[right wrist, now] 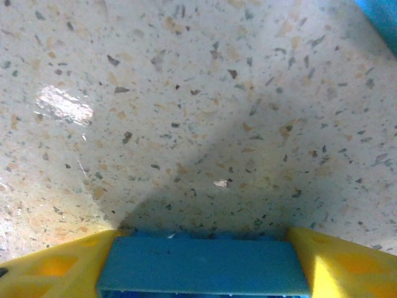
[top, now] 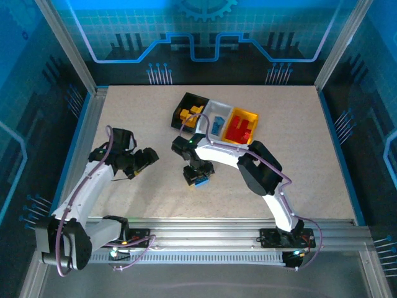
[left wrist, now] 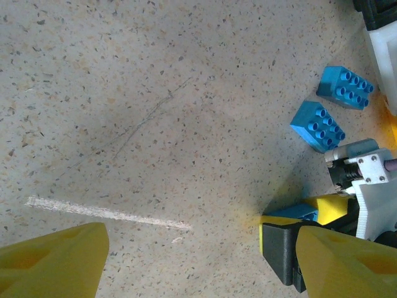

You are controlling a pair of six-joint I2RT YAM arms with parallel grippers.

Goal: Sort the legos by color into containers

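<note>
My right gripper (top: 197,176) is down at the table's middle, its yellow fingers (right wrist: 56,267) pressed against both ends of a blue lego (right wrist: 201,267), shut on it. In the left wrist view, two more blue legos (left wrist: 346,87) (left wrist: 317,126) lie loose on the table beside it. My left gripper (top: 149,156) hovers open to the left, nothing between its fingers (left wrist: 56,261). At the back stand the black bin (top: 181,107) with yellow legos, the white bin (top: 218,110) with a blue lego, and the yellow bin (top: 251,115) with red legos.
The right arm (top: 260,167) arches over the table in front of the bins. A pale scuff mark (left wrist: 105,214) crosses the speckled tabletop under my left gripper. Metal rails (top: 205,233) run along the near edge.
</note>
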